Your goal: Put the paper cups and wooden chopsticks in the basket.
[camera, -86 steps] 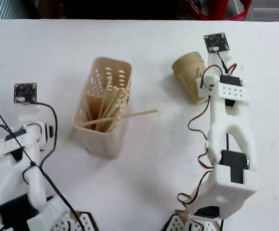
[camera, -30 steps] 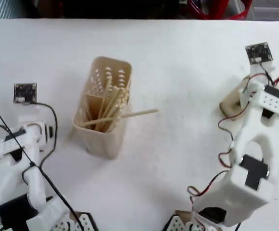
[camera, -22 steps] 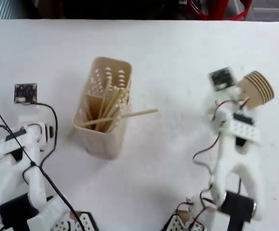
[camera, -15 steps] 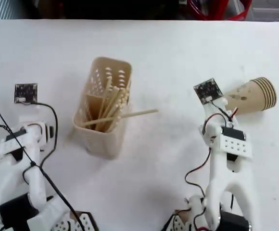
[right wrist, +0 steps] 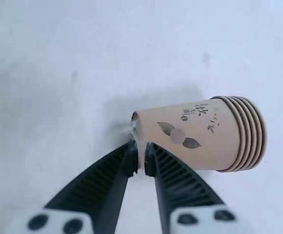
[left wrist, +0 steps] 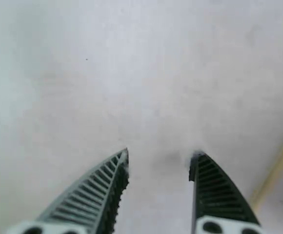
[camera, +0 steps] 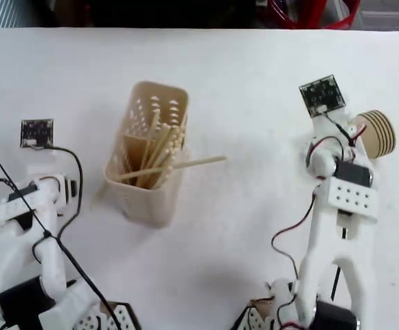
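A stack of tan paper cups [right wrist: 200, 134] lies on its side on the white table, open rims pointing away from my right gripper [right wrist: 139, 157]. That gripper is nearly shut beside the stack's narrow base. From above, the cups [camera: 376, 133] lie at the right, beside the right arm [camera: 340, 199]. The beige perforated basket [camera: 144, 192] stands left of centre with several wooden chopsticks [camera: 164, 151] in it, one chopstick [camera: 203, 162] poking out to the right. My left gripper [left wrist: 159, 158] hangs open over bare table.
The left arm [camera: 27, 227] sits folded at the front left with its cable looping beside it. A thin beige edge [left wrist: 278, 168] shows past the left gripper. A red object [camera: 309, 12] lies beyond the table's far edge.
The right arm took the cups from the back middle and swung them to the right. In the last half second it shifted right and farther back. The left arm and basket have not moved.
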